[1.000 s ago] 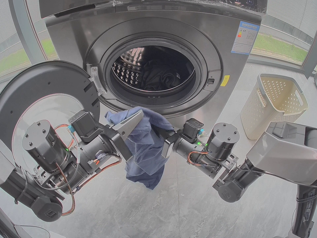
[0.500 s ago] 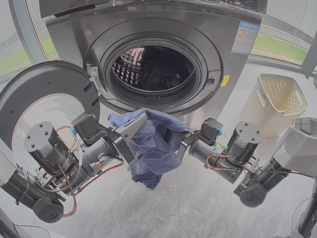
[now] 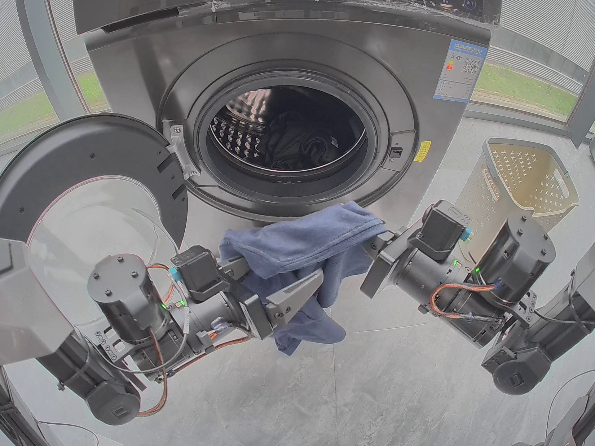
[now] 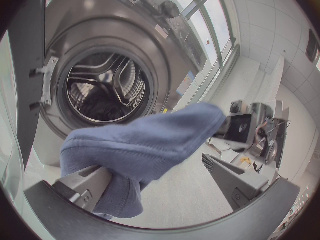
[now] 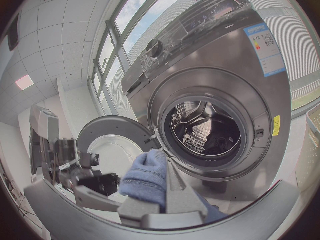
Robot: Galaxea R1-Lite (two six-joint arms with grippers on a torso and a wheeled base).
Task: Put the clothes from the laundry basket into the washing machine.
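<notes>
A blue garment (image 3: 310,243) hangs stretched between my two grippers, in front of and below the washing machine's open drum (image 3: 291,137). My right gripper (image 3: 376,244) is shut on the garment's right end (image 5: 146,177). My left gripper (image 3: 282,274) is open; the cloth (image 4: 143,140) drapes over one of its fingers (image 4: 83,187), and the other finger (image 4: 233,180) is bare. Dark clothes (image 3: 300,144) lie inside the drum. The cream laundry basket (image 3: 527,187) stands on the floor to the machine's right; no clothes show inside it.
The machine's round door (image 3: 80,174) is swung open to the left, close behind my left arm. Grey tiled floor (image 3: 372,391) lies beneath both arms. Windows run behind the machine.
My right gripper has pulled up and slightly right, drawing the garment out wide. My left gripper has dropped lower and shifted right, and less of the cloth now hangs bunched below it.
</notes>
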